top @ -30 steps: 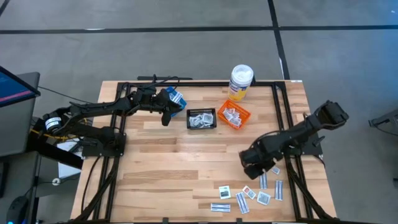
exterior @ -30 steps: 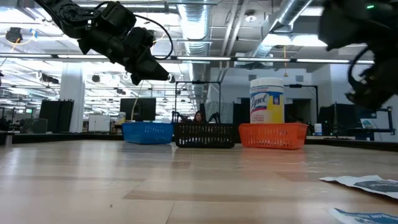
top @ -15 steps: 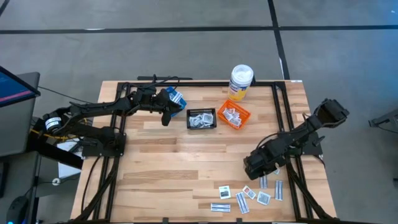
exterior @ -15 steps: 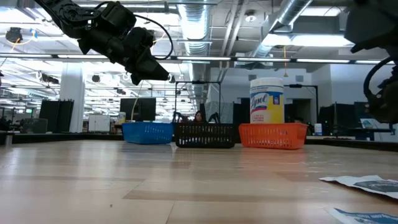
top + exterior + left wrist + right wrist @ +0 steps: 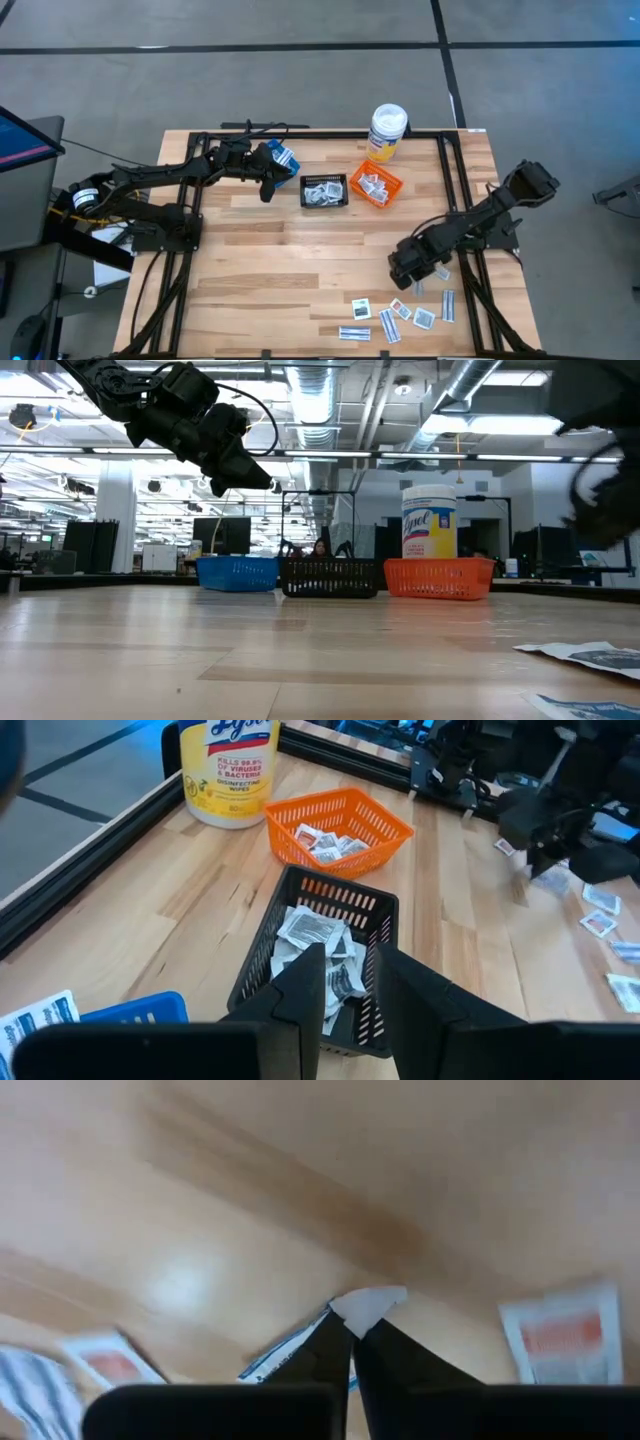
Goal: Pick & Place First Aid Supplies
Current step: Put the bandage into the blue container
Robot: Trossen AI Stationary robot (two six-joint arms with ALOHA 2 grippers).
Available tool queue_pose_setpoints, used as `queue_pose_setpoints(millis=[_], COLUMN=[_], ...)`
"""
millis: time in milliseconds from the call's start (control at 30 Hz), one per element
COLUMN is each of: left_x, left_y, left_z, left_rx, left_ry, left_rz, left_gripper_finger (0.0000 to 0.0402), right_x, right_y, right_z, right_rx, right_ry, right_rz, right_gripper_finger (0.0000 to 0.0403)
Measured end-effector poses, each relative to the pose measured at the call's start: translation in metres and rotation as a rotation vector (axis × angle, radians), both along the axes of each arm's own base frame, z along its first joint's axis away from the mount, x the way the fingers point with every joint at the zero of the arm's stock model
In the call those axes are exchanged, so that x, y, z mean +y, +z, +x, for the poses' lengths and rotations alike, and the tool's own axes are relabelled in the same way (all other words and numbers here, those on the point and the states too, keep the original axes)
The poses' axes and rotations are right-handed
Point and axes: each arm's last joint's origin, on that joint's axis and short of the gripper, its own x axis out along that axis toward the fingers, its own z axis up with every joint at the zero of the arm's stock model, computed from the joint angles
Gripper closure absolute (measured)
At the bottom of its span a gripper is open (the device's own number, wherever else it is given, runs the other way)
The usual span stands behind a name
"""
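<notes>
Since a second ago my right gripper [image 5: 352, 1330] closed, pinching a white packet [image 5: 368, 1305] near the table's [image 5: 260, 290] right edge. Left gripper [image 5: 350, 982] part-open by blue basket [image 5: 372, 905]; print blurred.

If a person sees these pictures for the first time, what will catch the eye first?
Probably the right gripper, shut on the corner of a white packet above the loose packets at the table's near right. Next, the row at the far edge: blue basket, black basket, orange basket and the tall white bottle.

Wooden table [image 5: 260, 250], wipes bottle [image 5: 387, 131], blue basket [image 5: 237, 572], black basket [image 5: 325, 191], orange basket [image 5: 376, 186]
</notes>
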Motion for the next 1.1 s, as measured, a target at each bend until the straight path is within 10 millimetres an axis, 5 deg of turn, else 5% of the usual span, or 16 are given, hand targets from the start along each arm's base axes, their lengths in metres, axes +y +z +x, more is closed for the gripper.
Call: queue_pose_setpoints(millis=[233,533,767,1100], left_x=[-0.01,-0.051,-0.074,-0.069], left_y=[0.001,0.004,-0.011,-0.039], left_z=[0.005,0.02,0.05,0.088], left_rx=[-0.009,-0.044,-0.08,-0.23], left_ry=[-0.042,-0.199,-0.17,-0.144], left_rz=[-0.017,0.009,0.057,0.046], left_gripper_finger=[0.0312,0.0312,0.0312,0.0312], right_x=[-0.011,-0.052,-0.081,-0.101], right_y=[0.034,0.064,0.084,0.085], right_z=[0.035,0.082,0.113,0.12], right_rx=[-0.236,-0.552,-0.777,-0.771], right_ry=[0.163,0.376,0.337,0.329], right_rz=[-0.254,-1.018,-1.098,-1.146], right_gripper_finger=[0.04,0.0398,0.0397,0.0397])
